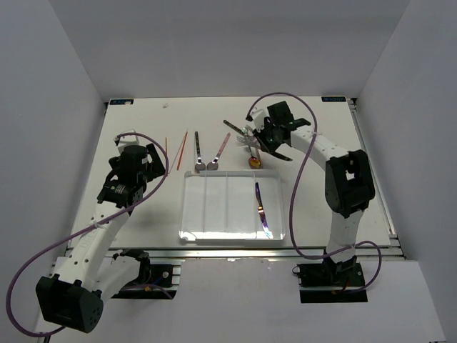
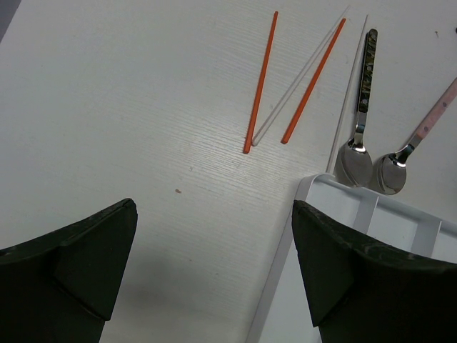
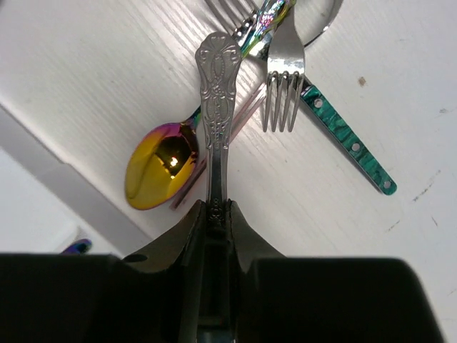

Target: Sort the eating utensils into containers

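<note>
The right gripper [image 3: 216,211] is pinched narrow on one end of a silver utensil [image 3: 218,93], a little right of the middle, just past the tray's far edge. It probably holds it that way to lift it out of the pile, where a gold spoon [image 3: 156,168], a fork [image 3: 284,86] and a green-handled piece [image 3: 350,146] lie crossed. The left gripper [image 2: 214,271] has wide jaws holding nothing, near the orange chopsticks [image 2: 260,82]. Of the tray's four long boxes, only the right one has something: a purple utensil [image 1: 260,211].
</note>
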`<state>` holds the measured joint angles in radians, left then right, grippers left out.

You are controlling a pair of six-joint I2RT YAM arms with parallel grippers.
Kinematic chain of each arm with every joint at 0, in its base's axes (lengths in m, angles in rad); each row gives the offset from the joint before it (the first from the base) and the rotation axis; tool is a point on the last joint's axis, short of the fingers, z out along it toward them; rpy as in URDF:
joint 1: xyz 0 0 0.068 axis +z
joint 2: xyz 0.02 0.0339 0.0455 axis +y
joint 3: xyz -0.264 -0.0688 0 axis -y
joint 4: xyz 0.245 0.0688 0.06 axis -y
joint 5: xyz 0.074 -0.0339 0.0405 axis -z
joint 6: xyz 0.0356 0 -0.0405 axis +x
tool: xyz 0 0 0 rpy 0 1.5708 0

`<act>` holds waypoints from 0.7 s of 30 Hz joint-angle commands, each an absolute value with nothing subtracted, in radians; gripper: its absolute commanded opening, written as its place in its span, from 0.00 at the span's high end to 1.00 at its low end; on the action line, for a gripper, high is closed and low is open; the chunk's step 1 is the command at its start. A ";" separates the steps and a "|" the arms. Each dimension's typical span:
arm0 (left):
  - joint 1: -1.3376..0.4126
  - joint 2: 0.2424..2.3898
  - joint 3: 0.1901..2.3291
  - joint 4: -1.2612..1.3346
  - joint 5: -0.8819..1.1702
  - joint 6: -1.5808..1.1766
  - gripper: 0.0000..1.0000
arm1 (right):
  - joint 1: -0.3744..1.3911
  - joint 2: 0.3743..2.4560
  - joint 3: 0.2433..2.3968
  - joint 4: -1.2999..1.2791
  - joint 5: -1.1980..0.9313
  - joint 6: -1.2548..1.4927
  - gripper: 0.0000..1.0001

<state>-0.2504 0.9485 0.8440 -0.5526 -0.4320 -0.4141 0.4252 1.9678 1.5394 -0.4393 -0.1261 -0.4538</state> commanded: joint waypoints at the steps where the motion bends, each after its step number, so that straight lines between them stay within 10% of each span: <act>1: -0.245 0.936 0.844 -0.545 -0.446 -0.408 0.02 | 0.405 1.817 1.529 -0.359 -0.224 -0.344 1.00; 21: -0.245 0.911 0.841 -0.545 -0.431 -0.410 0.02 | 0.587 1.223 0.838 -0.112 -0.029 0.291 1.00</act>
